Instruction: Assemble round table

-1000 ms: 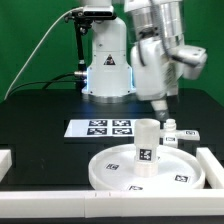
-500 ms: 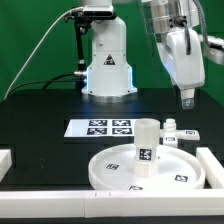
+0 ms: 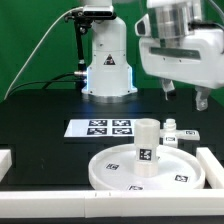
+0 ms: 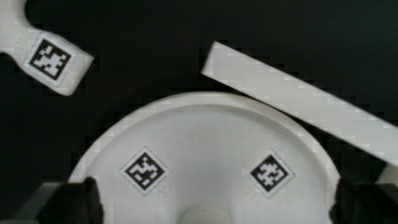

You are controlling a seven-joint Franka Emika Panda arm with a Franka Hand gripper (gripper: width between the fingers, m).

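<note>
Black desk, green backdrop | tool had risen to 1 o'clock of leg, jaws wide, empty | leg stood upright on disc; placement likely done

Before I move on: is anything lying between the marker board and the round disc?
No. In the exterior view only a bare strip of black table separates the marker board from the disc.

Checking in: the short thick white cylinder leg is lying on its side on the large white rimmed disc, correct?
No. The short thick white plastic cylinder leg stands upright on the large white rimmed disc, not on its side; the exterior view shows it.
</note>
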